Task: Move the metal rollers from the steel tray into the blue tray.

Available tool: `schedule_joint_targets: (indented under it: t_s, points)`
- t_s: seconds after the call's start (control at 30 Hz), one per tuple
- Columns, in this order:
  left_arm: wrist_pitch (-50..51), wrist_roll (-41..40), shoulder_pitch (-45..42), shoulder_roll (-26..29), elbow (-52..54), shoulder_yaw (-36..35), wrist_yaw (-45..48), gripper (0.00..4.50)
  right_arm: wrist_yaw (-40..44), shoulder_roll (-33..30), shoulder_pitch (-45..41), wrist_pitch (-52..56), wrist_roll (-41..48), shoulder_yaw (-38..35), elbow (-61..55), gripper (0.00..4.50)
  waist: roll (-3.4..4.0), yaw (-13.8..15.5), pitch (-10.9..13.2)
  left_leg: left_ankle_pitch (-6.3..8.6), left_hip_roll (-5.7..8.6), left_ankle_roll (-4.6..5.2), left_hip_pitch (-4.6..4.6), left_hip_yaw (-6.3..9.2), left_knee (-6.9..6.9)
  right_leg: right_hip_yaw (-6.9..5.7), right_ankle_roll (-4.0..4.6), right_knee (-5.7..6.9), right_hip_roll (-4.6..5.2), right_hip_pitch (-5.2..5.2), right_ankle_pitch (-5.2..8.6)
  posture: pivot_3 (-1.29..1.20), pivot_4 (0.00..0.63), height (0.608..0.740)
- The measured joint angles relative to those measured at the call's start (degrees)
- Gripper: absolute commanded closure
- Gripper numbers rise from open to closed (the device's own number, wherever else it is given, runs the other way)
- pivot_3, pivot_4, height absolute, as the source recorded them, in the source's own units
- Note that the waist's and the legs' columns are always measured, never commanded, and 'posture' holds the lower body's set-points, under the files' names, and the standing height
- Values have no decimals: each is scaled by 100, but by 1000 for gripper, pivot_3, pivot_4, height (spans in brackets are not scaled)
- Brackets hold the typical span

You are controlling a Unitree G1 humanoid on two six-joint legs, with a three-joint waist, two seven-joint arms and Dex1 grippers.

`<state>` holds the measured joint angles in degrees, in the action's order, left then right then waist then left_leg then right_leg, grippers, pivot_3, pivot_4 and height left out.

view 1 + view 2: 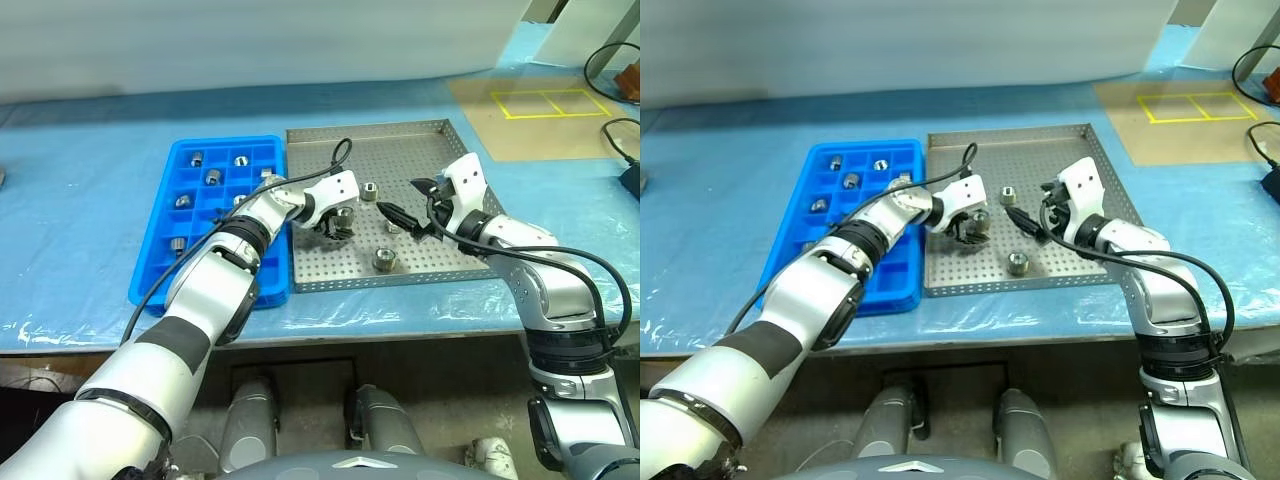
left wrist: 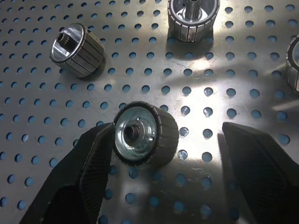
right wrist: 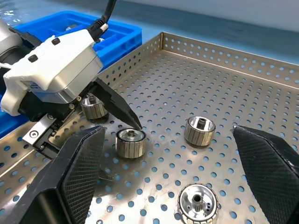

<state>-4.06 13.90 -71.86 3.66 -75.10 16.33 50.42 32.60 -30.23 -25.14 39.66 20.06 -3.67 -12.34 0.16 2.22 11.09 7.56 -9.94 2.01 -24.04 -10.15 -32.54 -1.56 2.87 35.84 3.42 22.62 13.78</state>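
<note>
Your left gripper [image 2: 163,154] is spread wide around one roller [image 2: 145,133] on the steel tray [image 1: 440,135], one finger touching it. Your right gripper [image 1: 405,200] gapes empty nearby. The blue tray [image 1: 160,245] is half hidden behind your left arm.

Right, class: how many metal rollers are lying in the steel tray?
5 rollers: one between the left gripper's open fingers, one behind that gripper towards the blue tray, one nearer the far rim, one nearest the right gripper, one nearer the near rim. The grippers may hide another.
</note>
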Motion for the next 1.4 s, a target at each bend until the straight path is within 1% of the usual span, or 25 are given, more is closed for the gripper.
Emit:
schedule_joint_targets:
  t_s: [0.1,0.27,0.33,0.67,0.83,0.9,1.03,1.1,1.2,1.23,1.3,1.33,1.4]
  points:
    - [91,91,-3,-15,-43,0,-169,636,-39,1,33,-8,-15,0,-1,0,0,-4,0,0,0,0,1,0,0,0,0,0,0,0,0,-353,150,740]
    - [189,120,-3,-50,-92,-9,-174,636,-98,7,107,-42,-46,1,-11,0,0,-3,0,2,1,4,1,0,1,-1,0,-6,0,-3,0,-359,150,740]
    - [175,127,-2,-50,-92,-9,-170,1003,-122,7,126,-50,-63,1,-12,0,0,-5,0,4,2,7,1,0,0,0,0,-8,2,-4,0,-360,150,740]
    - [233,221,-3,-69,-100,-74,-743,1003,-151,32,130,-118,-96,35,-12,0,0,-13,0,5,1,8,1,0,0,-1,-1,-9,1,-4,-1,-357,150,740]
    - [213,213,-3,-6,-100,-111,-475,1003,-151,35,129,-128,-99,44,-12,0,0,-13,0,6,1,10,0,0,3,0,-1,-14,1,-3,-1,-352,150,740]
    - [159,180,-2,95,-98,-157,-203,1003,-151,38,129,-147,-99,44,-12,0,1,-12,0,6,1,10,-1,-1,5,-1,-1,-14,1,-2,-1,-350,150,740]
    - [-100,-118,-37,377,8,-515,135,1003,-154,58,128,-159,-95,44,-12,0,1,-11,1,6,1,9,-1,-1,7,-1,-1,-14,1,-1,0,-350,150,740]
    - [-250,-371,-53,549,220,-764,343,1003,-158,91,128,-165,-88,43,-12,0,2,-11,1,6,1,9,-1,-2,9,-1,-1,-15,1,0,0,-348,150,740]
    - [-403,-919,40,949,1055,-1164,984,1003,-179,123,129,-167,-84,42,-23,0,4,-11,2,6,-1,9,0,-4,15,0,0,-17,2,2,0,-338,150,740]
    - [-391,-1109,173,1098,1491,-1259,1207,1003,-184,132,128,-168,-82,42,-33,0,4,-13,2,6,-2,8,1,-7,19,1,1,-19,2,3,0,-327,150,740]
    - [-220,-1508,704,1456,2611,-1424,1598,1003,-184,151,132,-176,-79,39,-67,0,7,-45,1,5,-5,7,5,-13,28,4,2,-19,0,8,1,-315,150,740]
    - [-80,-1653,961,1642,3003,-1484,1708,1003,-184,154,133,-181,-81,36,-64,0,7,-61,1,4,-6,5,3,-13,29,3,3,-16,-1,11,2,-301,150,740]
    - [339,-1893,1563,2014,3852,-1628,1750,1003,-178,215,124,-220,-80,36,-49,0,10,-98,2,0,-11,-1,-4,-14,31,3,4,-12,-3,24,2,-271,150,740]
